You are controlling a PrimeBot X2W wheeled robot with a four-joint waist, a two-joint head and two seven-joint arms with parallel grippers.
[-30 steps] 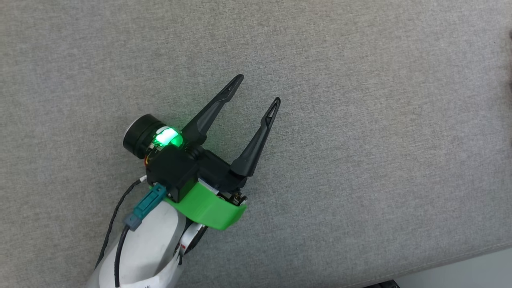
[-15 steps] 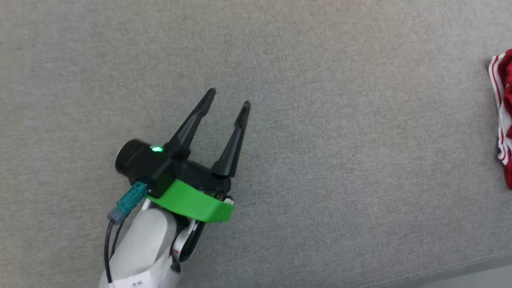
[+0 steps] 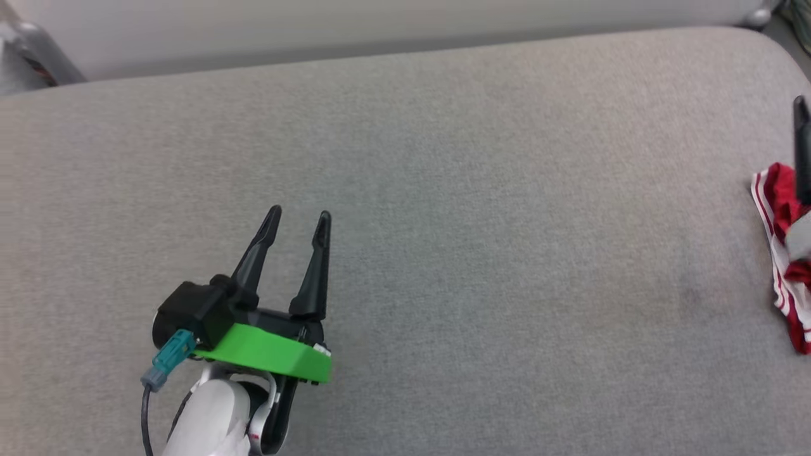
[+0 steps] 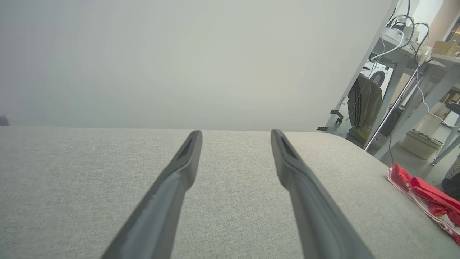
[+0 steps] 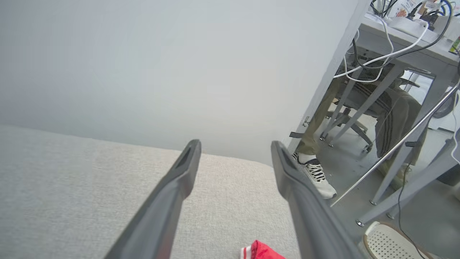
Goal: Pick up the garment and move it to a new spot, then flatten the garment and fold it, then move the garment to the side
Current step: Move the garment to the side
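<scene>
Since a second ago the head view has swung up and across. The far edge of the grey cushion [image 3: 481,221] and the pale wall behind it now run along the top of the frame, and the garment [image 3: 776,196], absent then, shows at the right edge. Much of that change is the camera's own.

At the lower left of the head view the left gripper [image 3: 299,214] hovers over bare cushion, its fingers pointing up the frame. They are spread with nothing between them, which its wrist view confirms. The middle of the frame is plain grey fabric.

At the far right the garment lies bunched, red with striped white trim, close to where the cushion rounds off. In the left wrist view it sits at the lower right [image 4: 427,196], with floor just past it. One dark finger of the right gripper [image 5: 235,154] crosses above it at the head view's right edge. In its own wrist view the right gripper's fingers stand wide apart and empty, with a red tip of cloth at the bottom edge.

The set-aside looks done or nearly so. The risk is a finger snagging a loose fold as the arm pulls away and dragging the bundle open. It could also nudge the bundle over the rounded edge, towards the seated person's shoe [image 5: 316,176].
</scene>
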